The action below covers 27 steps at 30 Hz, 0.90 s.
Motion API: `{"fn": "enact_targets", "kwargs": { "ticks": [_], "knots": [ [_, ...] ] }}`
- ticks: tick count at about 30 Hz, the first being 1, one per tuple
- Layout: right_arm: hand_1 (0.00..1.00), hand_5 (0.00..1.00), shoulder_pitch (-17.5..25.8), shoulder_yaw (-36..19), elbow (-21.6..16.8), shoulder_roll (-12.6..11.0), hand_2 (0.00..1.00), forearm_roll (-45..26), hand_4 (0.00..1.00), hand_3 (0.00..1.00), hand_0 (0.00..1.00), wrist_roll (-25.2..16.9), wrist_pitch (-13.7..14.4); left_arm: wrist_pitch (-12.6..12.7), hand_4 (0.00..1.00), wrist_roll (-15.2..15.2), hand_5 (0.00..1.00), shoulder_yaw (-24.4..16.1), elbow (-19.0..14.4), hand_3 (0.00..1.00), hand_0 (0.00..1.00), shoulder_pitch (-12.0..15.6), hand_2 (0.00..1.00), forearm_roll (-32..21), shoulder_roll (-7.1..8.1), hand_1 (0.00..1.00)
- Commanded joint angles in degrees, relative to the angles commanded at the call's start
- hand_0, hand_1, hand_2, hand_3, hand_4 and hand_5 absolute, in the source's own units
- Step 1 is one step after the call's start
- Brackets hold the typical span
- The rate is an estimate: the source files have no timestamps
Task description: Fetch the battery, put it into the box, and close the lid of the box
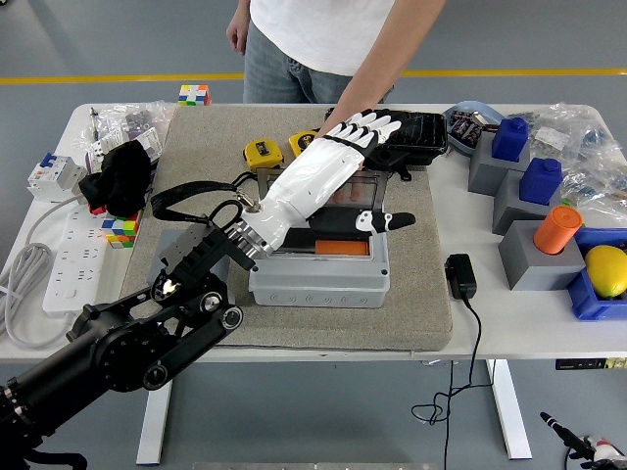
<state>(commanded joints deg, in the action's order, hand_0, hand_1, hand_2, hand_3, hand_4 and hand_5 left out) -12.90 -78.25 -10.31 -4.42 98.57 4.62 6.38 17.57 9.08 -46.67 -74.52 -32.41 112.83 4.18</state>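
Left robot hand reaches in from the lower left over the box, fingers spread and holding nothing, thumb out to the right. Its fingertips are well above the box and past its far edge, where the lid stands hinged up behind the forearm; the hand is lifting away, so it is not yet closing the lid. Right robot hand is idle at the lower right corner of the view.

Battery, the orange cylinder, lies inside the box, partly hidden under the white forearm, so the placing step looks done. The box sits on a mat in the middle of the bench, which gives it a non-slip seat.

A person's hand comes down from the far side to the box's back edge, close to the robot fingertips; whether it touches the lid cannot be told. Risk: the person's hand is at the hinge, and the lid may catch fingers as it drops.
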Motion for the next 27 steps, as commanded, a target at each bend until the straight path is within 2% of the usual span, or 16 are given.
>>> {"fn": "enact_targets", "kwargs": {
  "ticks": [1, 4, 6, 7, 8, 12, 13, 16, 17, 19, 27],
  "knots": [
    [0.851, 0.998, 0.0, -0.2, 0.0, 0.0, 0.791, 0.1, 0.998, 0.816, 0.885, 0.0, 0.0, -2.2, 0.998, -2.6, 0.998, -1.9, -1.0, 0.853, 0.998, 0.2, 0.892, 1.6, 0.25, 0.948],
    [0.851, 0.998, 0.0, -0.6, 0.0, 0.0, 0.791, 0.3, 0.998, 0.816, 0.885, 0.1, 0.0, -7.0, 0.998, -8.0, 0.998, -6.2, -2.6, 0.853, 0.998, 0.3, 0.892, 5.2, 1.05, 0.948],
    [0.851, 0.998, 0.0, -0.7, 0.0, 0.1, 0.791, 0.5, 0.998, 0.816, 0.885, 0.1, 0.0, -11.1, 0.998, -11.4, 0.998, -9.1, -3.2, 0.853, 0.998, 0.2, 0.892, 8.0, 1.79, 0.948],
    [0.850, 0.998, 0.0, -0.7, 0.0, 0.1, 0.791, 0.4, 0.998, 0.815, 0.884, 0.0, 0.0, -13.6, 0.998, -13.3, 0.998, -10.2, -3.4, 0.835, 0.949, 0.1, 0.832, 9.4, 2.10, 0.896],
    [0.850, 0.998, 0.0, -0.5, 0.0, 0.1, 0.791, 0.2, 0.998, 0.815, 0.884, 0.0, 0.0, -16.0, 0.998, -15.2, 0.998, -11.1, -3.7, 0.835, 0.949, 0.1, 0.832, 10.1, 2.40, 0.896],
    [0.850, 0.998, -0.2, -0.3, 0.0, 0.0, 0.791, -0.1, 0.998, 0.815, 0.884, 0.0, 0.1, -25.3, 0.998, -22.9, 0.998, -13.1, -4.0, 0.835, 0.949, 0.1, 0.832, 9.1, 3.41, 0.896],
    [0.850, 0.998, -0.2, -0.4, 0.0, 0.0, 0.791, 0.0, 0.998, 0.814, 0.884, 0.0, 0.1, -27.4, 0.998, -24.5, 0.998, -13.3, -3.7, 0.835, 0.922, 0.2, 0.828, 9.1, 3.51, 0.891],
    [0.850, 0.998, -0.2, -0.7, 0.0, 0.0, 0.791, 0.2, 0.998, 0.814, 0.884, 0.0, 0.1, -34.0, 0.998, -27.2, 0.998, -13.4, -2.7, 0.835, 0.922, 0.8, 0.828, 8.0, 3.83, 0.891],
    [0.850, 0.998, -0.2, -0.9, 0.0, 0.0, 0.791, 0.4, 0.998, 0.814, 0.884, 0.0, 0.1, -35.3, 0.998, -27.6, 0.998, -13.3, -2.5, 0.835, 0.922, 1.0, 0.828, 7.9, 3.93, 0.891],
    [0.850, 0.998, -0.2, -0.9, 0.0, -0.1, 0.791, 0.3, 0.998, 0.815, 0.885, 0.0, 0.1, -36.1, 0.998, -27.7, 0.998, -13.1, -2.6, 0.833, 0.898, 1.6, 0.820, 7.7, 4.07, 0.884],
    [0.850, 0.998, -0.2, -0.9, 0.0, -0.2, 0.791, 0.4, 0.998, 0.816, 0.883, 0.0, 0.1, -35.4, 0.998, -26.8, 0.998, -13.0, -4.8, 0.827, 0.898, 2.4, 0.819, 7.2, 4.20, 0.884]
  ]
}}
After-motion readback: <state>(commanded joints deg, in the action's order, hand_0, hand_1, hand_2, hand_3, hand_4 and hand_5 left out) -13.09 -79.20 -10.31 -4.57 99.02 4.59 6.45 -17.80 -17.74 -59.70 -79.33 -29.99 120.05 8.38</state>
